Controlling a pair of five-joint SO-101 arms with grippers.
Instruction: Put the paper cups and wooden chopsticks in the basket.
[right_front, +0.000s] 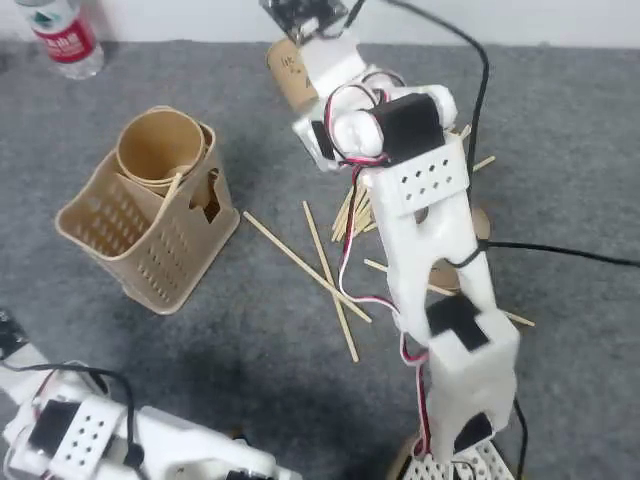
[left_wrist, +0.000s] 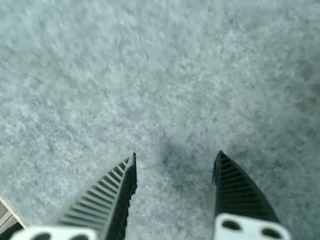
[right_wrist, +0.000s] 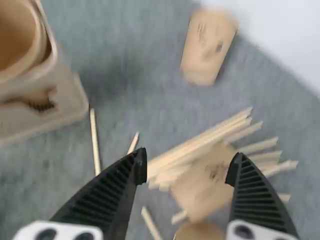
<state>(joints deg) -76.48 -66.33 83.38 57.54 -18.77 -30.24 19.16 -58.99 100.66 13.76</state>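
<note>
In the high view, the basket (right_front: 165, 265) sits at the left with paper cups (right_front: 160, 148) nested inside. A loose cup (right_front: 288, 72) lies on its side at the far edge. Wooden chopsticks (right_front: 322, 268) are scattered mid-table, partly under the right arm (right_front: 430, 230).

In the left wrist view, the left gripper (left_wrist: 175, 170) hangs with its jaws spread, grasping nothing, over grey carpet (left_wrist: 150, 75).

In the right wrist view, the right gripper (right_wrist: 187, 167) is spread wide, also grasping nothing, above a chopstick pile (right_wrist: 210, 142) and another lying cup (right_wrist: 202, 187).
</note>
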